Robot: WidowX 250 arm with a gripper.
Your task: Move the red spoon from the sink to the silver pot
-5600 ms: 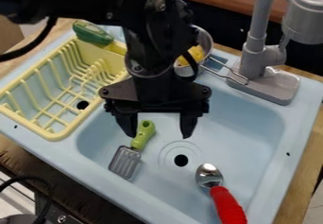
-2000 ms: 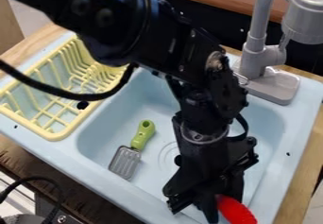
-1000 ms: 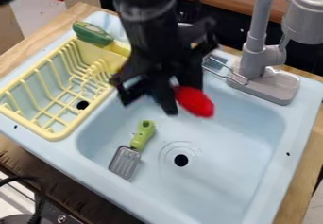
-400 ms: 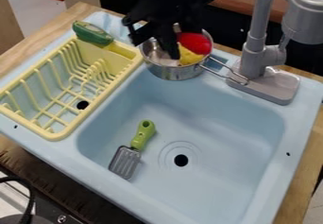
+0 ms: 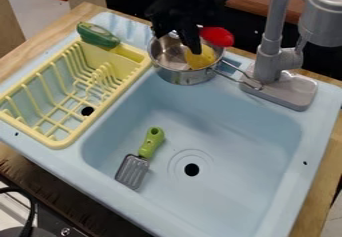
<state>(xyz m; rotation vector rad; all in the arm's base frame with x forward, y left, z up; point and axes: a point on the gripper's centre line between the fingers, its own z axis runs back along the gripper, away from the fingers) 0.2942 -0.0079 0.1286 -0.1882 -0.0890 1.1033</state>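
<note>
With the red spoon [image 5: 218, 36] apparently pinched in my pincer [image 5: 194, 46] over the silver pot [image 5: 185, 76], I'm at placing: lower, then release.

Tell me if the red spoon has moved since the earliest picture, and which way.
Yes, up the view: its red handle lay below and right of the drain; now it is well above it, by the silver pot.

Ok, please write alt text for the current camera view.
A black robot gripper, with a red spoon handle beside it, is above a silver pot holding something yellow. A green-handled spatula lies in the pale-blue toy sink.
</note>
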